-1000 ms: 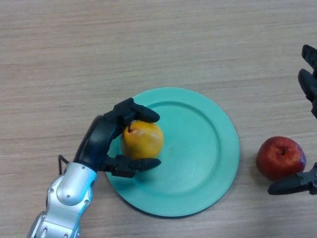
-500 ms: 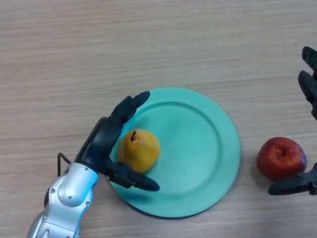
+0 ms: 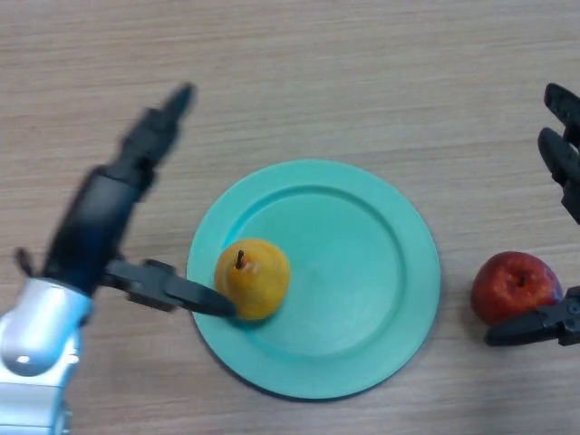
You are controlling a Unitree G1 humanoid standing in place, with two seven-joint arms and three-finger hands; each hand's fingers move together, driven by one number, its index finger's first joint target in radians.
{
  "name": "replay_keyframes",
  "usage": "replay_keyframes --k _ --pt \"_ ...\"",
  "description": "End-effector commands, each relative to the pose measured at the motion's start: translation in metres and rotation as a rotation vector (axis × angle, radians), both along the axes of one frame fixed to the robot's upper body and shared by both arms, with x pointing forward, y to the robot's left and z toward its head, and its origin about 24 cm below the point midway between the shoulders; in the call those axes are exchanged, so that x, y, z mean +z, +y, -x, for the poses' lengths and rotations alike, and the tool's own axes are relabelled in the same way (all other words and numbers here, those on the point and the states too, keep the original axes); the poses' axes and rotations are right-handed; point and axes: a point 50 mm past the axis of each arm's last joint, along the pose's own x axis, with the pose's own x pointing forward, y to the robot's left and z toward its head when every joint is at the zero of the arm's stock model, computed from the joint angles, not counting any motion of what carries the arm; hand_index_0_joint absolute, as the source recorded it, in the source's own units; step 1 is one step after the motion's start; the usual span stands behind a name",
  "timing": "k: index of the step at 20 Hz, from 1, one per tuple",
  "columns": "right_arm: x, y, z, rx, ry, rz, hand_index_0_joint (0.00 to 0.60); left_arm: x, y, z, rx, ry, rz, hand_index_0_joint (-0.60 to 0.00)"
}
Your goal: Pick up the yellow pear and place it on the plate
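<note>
The yellow pear [image 3: 253,278] stands upright on the left part of the teal plate [image 3: 362,272], its stem pointing up. My left hand [image 3: 104,217] is to the left of the plate, raised and open, with its fingers spread wide. Its thumb tip reaches the plate's left rim just beside the pear; I cannot tell if it touches the fruit. My right hand [image 3: 562,181] shows at the right edge, open, with fingers above and thumb below a red apple [image 3: 515,286].
The red apple lies on the wooden table [image 3: 290,82] to the right of the plate, between the right hand's fingers and thumb without being held.
My left hand let go of the pear, spread its fingers and drew back up and to the left. The pear settled on the plate's left side. The right hand barely moved.
</note>
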Motion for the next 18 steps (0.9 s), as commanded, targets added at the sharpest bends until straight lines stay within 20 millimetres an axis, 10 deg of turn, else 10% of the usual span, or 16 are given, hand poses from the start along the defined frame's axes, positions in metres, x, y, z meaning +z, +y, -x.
replay_keyframes --k 1,5,18 --pt "0.030 0.000 0.006 -0.005 -0.203 0.043 0.000 0.041 0.025 0.010 0.084 -0.240 0.049 0.000" --pt "0.031 0.003 0.002 -0.003 -0.211 0.042 0.000 0.052 0.052 0.017 0.130 -0.243 0.220 0.000" --pt "0.035 0.006 0.002 0.024 -0.229 0.012 0.000 0.047 0.053 0.023 0.125 -0.197 0.192 0.000"
